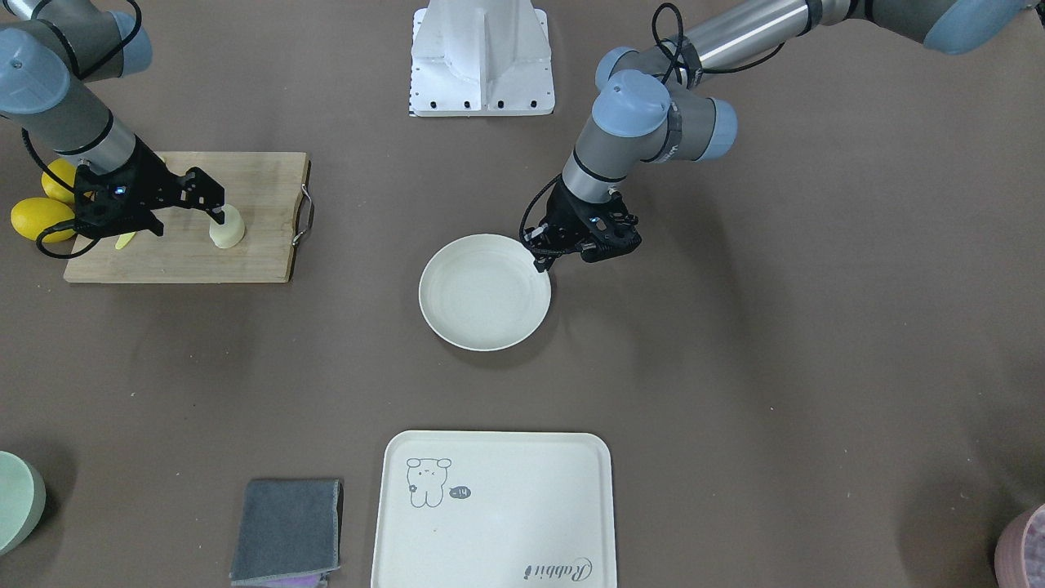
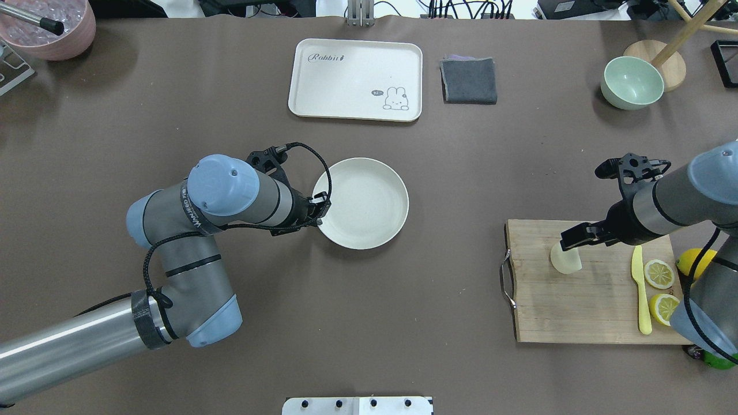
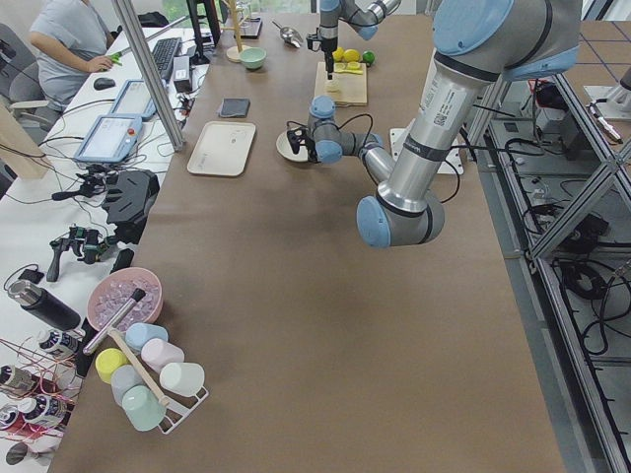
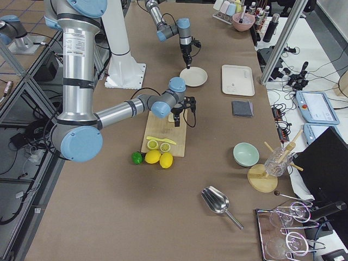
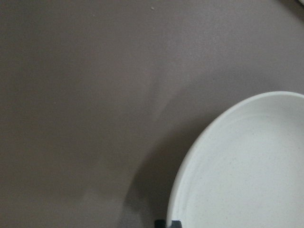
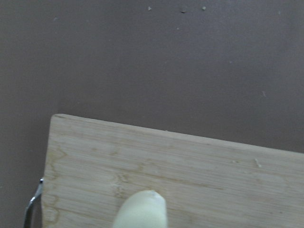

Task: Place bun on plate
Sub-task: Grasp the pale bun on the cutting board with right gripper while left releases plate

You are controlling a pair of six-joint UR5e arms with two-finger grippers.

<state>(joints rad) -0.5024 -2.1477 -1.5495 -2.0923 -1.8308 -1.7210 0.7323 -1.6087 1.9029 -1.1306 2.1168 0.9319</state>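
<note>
Hovering over the bun, the right pincer points down w/ its fingers spread wide & nothing held btwn them; its wrist view shows only the bun's rounded top over the wood. Bun stands upright on the wooden cutting board, near the board's metal-handle end, i.e. the end toward the plate, but well apart from it; plate sits approx mid brown worktop. Left pincer is drawn nearly together at the plate's rim on the robot's left side, tips low & seemingly nipping the rim; its wrist view has two dark tips right at the rim edge. Also on the board, at the end away from the handle: pale yellow knife & two lemon slices; whole lemons just off that end. Across the worktop from the robot: cream tray w/ a drawing, folded grey cloth just beside it, green bowl further along.
</note>
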